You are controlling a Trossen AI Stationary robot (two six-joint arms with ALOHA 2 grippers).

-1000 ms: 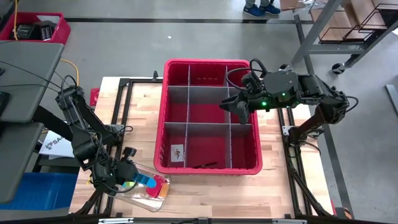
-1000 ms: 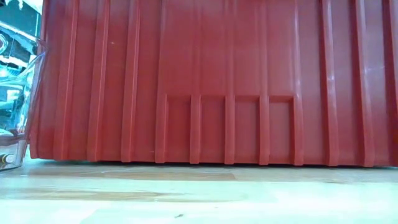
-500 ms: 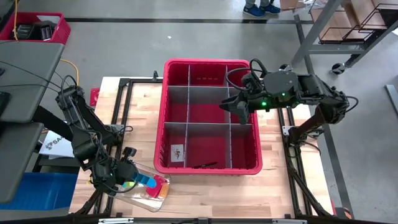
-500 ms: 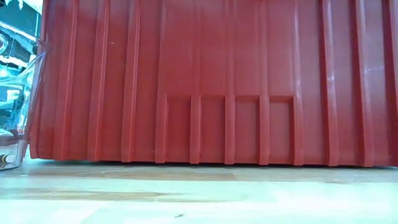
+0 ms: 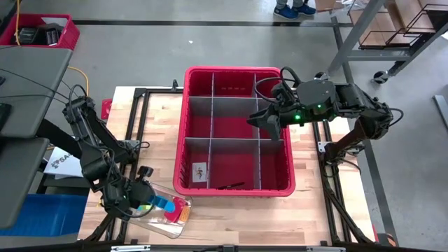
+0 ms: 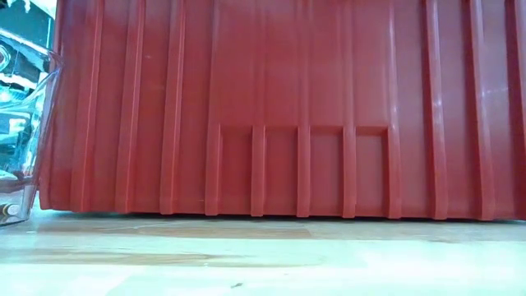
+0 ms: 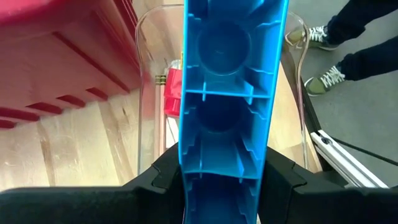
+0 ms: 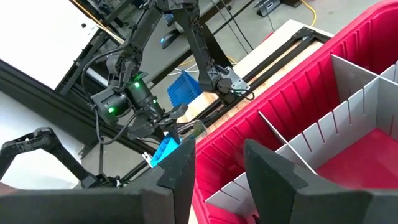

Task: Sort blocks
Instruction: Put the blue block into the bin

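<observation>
At the near left corner of the wooden table (image 5: pixel 231 224), the left gripper (image 5: pixel 145 198) is clamped on a long blue block (image 7: pixel 228 93); the left wrist view shows its hollow, ribbed underside squeezed between the two dark fingers (image 7: pixel 155 180). The block is held over a clear plastic container (image 5: pixel 164 210) lying on the tabletop just beside the red bin's (image 5: pixel 238 190) near left corner. More blocks sit inside that container, among them a red one (image 7: pixel 171 93) and an orange one (image 5: pixel 183 210). Farther back, grey divider sheets (image 5: pixel 234 140) split the bin into compartments; a small white card (image 5: pixel 200 170) lies in the near left one. The right gripper (image 5: pixel 269 120) hangs over the bin's middle right compartment, its fingers (image 8: pixel 270 171) apart and holding nothing. Beyond the table, a person's shoes (image 5: pixel 294 10) stand on the grey floor.
</observation>
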